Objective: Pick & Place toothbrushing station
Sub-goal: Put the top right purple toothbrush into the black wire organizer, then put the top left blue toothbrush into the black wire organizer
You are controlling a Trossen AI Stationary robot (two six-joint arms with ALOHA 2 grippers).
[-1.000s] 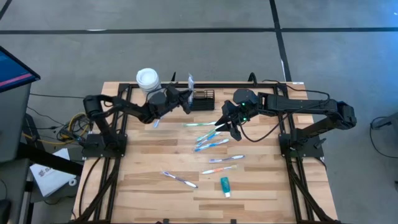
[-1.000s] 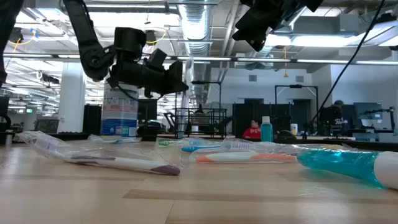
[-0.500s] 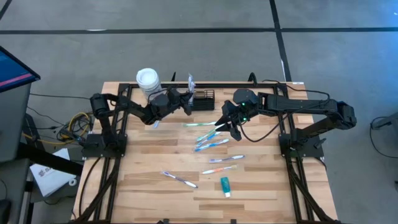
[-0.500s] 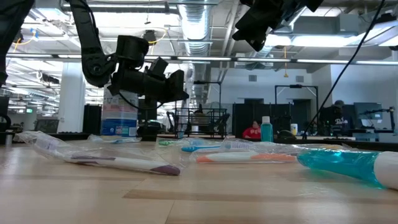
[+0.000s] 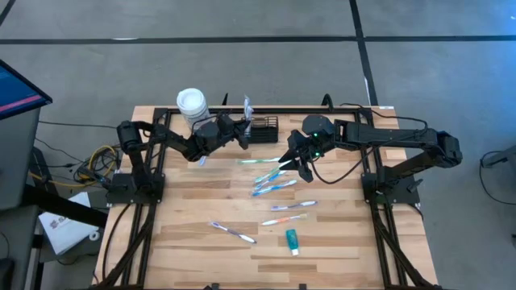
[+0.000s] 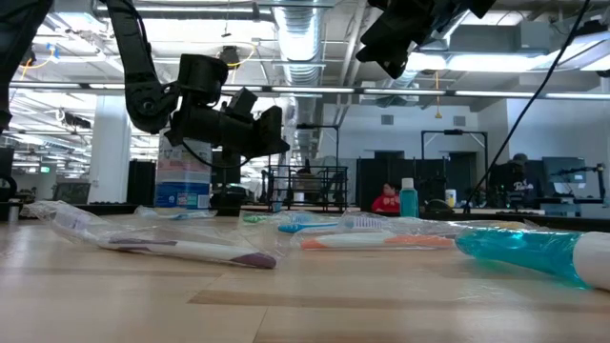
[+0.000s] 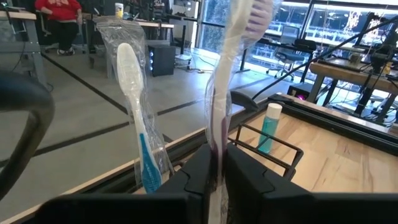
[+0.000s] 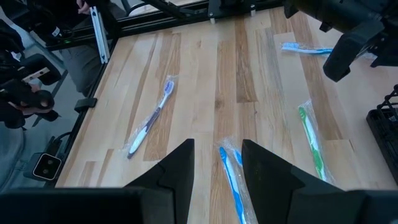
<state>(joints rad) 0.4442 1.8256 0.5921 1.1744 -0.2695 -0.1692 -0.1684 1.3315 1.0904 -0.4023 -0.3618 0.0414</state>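
The toothbrushing station, a small black wire basket (image 5: 264, 129), stands at the table's far edge. A wrapped white-and-blue toothbrush (image 7: 134, 112) stands upright beyond my left fingers, and a teal bottle (image 7: 268, 127) stands farther off. My left gripper (image 5: 243, 133) is at the basket's left side, shut on a wrapped purple-and-white toothbrush (image 7: 227, 74) that stands upright. My right gripper (image 5: 300, 165) hangs open above the wrapped blue toothbrushes (image 8: 231, 180) at the table's middle, touching nothing. My left gripper pinches the purple toothbrush's handle (image 7: 217, 146) between its two fingers, through the clear wrapper. The fingers reach in level from the table's left and lie across the handle. The brush stands upright, head up. Its lower end is hidden behind the fingers.
A white-lidded round canister (image 5: 192, 105) stands left of the basket, behind my left arm. Several wrapped toothbrushes lie about the table: a green one (image 5: 258, 161), a purple one (image 5: 234, 232), an orange one (image 5: 290, 207). A teal bottle lies near the front.
My left gripper has sunk a little at the basket with the toothbrush, which stays upright. In the low view its white head no longer shows above the gripper.
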